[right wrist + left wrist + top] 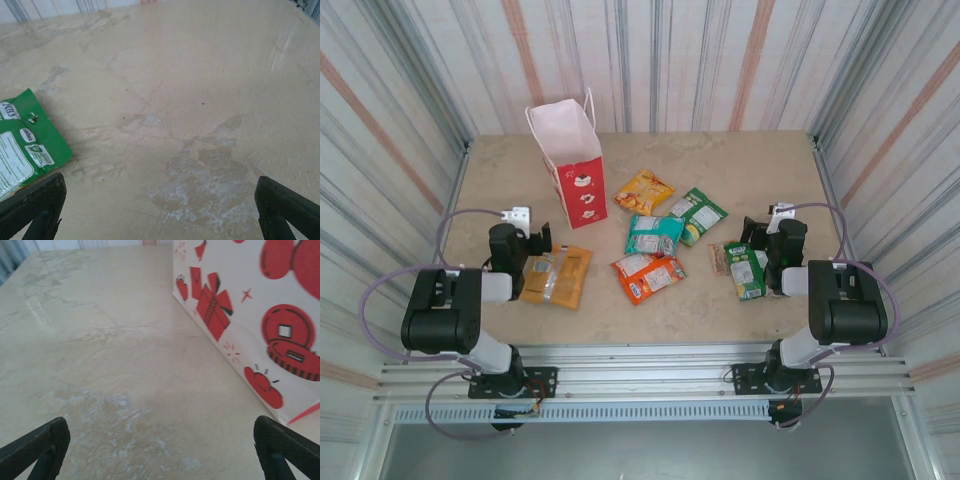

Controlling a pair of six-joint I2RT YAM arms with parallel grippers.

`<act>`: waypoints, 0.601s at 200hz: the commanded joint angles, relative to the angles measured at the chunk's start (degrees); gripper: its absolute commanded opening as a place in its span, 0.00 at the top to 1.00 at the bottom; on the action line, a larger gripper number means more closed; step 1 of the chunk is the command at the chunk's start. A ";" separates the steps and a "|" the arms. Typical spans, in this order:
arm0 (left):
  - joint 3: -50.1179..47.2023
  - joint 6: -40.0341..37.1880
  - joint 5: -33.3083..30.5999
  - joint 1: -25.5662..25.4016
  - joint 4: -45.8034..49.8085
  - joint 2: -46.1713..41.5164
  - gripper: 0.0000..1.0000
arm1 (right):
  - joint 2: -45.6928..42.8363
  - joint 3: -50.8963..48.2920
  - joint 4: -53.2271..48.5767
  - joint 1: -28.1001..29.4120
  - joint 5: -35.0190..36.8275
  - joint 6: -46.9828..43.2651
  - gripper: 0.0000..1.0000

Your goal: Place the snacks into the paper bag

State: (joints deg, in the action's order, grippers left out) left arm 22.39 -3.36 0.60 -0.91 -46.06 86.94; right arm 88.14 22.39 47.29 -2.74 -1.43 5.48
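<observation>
beige marbled table (740,160) | you see white and red upright paper bag (575,165) at its far left | shiny flat snack packets (648,276) lie spread on table, outside bag | left gripper (160,440) jaws apart | right gripper (160,195) jaws apart, near green packet (25,145)

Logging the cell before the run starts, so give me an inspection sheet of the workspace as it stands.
Surface: beige stone-look table, pale scuffed patch.
Job's things: paper bag upright at the far left; snacks lying outside it, yellow-orange packet near left, green packet near right, the rest mid-table.
Clutter: nothing seen.
Grippers: left gripper and right gripper open, empty.
Cables: light purple loops at both sides.
Surroundings: striped walls; metal rail in front.
</observation>
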 commanded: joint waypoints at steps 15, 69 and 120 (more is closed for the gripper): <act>1.16 -1.66 3.97 -0.19 1.12 -0.59 0.01 | 0.32 0.61 -0.23 -0.24 0.29 -0.12 0.01; 1.22 -1.70 4.06 -0.08 1.09 -0.51 0.01 | 0.28 0.46 -0.13 -0.14 0.38 -0.19 0.01; 1.34 -1.52 4.41 0.18 1.41 -0.52 0.01 | 0.23 0.56 -0.13 0.06 0.71 -0.26 0.01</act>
State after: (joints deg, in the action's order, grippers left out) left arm 22.41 -3.86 3.84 -1.08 -44.97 86.94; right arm 88.14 22.39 47.31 -2.74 -1.32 5.48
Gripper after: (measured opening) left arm 0.985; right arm 0.988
